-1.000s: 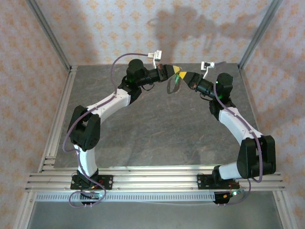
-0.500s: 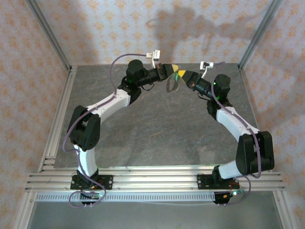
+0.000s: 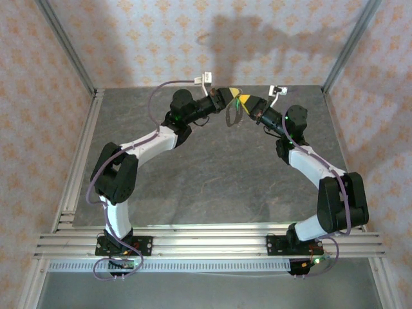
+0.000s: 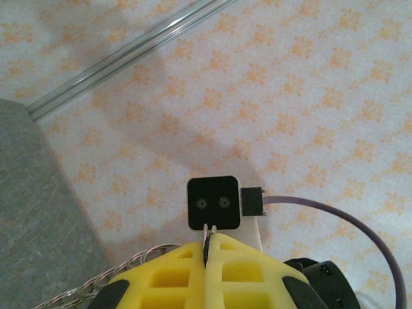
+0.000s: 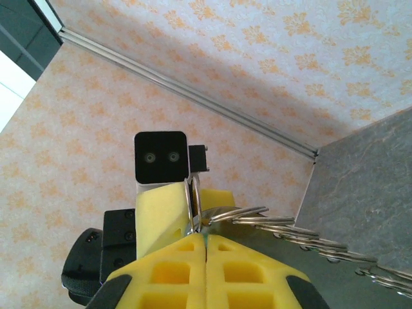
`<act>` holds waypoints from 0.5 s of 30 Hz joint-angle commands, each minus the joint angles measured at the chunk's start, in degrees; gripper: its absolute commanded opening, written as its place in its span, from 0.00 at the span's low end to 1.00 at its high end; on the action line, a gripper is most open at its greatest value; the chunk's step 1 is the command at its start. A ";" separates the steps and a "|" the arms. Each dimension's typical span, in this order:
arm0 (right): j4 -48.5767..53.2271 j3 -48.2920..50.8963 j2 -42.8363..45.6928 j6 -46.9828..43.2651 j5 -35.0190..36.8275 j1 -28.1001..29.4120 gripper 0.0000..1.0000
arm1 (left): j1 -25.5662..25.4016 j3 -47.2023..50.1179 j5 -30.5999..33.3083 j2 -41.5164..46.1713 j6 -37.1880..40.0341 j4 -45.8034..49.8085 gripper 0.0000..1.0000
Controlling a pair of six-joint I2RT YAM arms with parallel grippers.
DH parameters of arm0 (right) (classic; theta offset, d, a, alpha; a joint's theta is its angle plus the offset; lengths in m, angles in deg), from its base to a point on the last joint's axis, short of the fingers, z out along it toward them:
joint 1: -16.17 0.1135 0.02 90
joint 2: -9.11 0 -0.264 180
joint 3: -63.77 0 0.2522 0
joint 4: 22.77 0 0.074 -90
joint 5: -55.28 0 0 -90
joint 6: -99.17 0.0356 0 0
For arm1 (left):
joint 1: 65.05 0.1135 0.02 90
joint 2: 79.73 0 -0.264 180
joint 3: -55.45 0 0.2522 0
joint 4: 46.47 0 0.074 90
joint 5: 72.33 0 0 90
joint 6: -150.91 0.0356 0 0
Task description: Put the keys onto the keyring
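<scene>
Item 1, left pincer [image 3: 232,95]: raised over the far part of the table, its yellow pads pressed flat together. Its own wrist view has a thin metal sliver nipped at the very tip. Item 2, right pincer [image 3: 247,102]: tip to tip with the left one, pads likewise pressed together. In its own wrist view a small wire loop stands up from the tip. Which part each pincer clamps cannot be told. Item 3, key [image 3: 239,103]: from above, a speck of bright green right where the 2 tips meet. Item 4, keyring [image 3: 232,116]: from above, a thin tan loop hanging from the 2 tips. The right wrist view gives it as a silvery toothed strand running off from that pincer's tip toward the table. The left wrist view catches a stretch of it low beside the left pads. Each wrist view faces the other arm's black square camera [image 4: 214,203]; the left one also takes in a mauve cable [image 4: 335,215] plugged in beside it. Item 5, table [image 3: 212,180]: grey, stone-patterned top. Item 6, surroundings: walls [image 3: 148,38] papered in a pale orange floral print on 3 sides, aluminium posts [image 3: 64,45] in the corners, aluminium rails [image 3: 206,239] along the near edge carrying both bases, arm shadows [image 3: 270,32] on the back wall.
</scene>
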 commanded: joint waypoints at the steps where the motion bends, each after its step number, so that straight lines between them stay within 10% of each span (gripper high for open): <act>1: -5.08 1.13 0.10 1.95 0.98 0.86 0.00 | -1.55 -0.08 0.90 2.03 -2.02 -7.31 0.00; 15: -6.43 -1.77 -2.74 3.09 1.81 5.30 0.00 | -2.55 0.11 1.88 1.94 -2.20 -7.85 0.00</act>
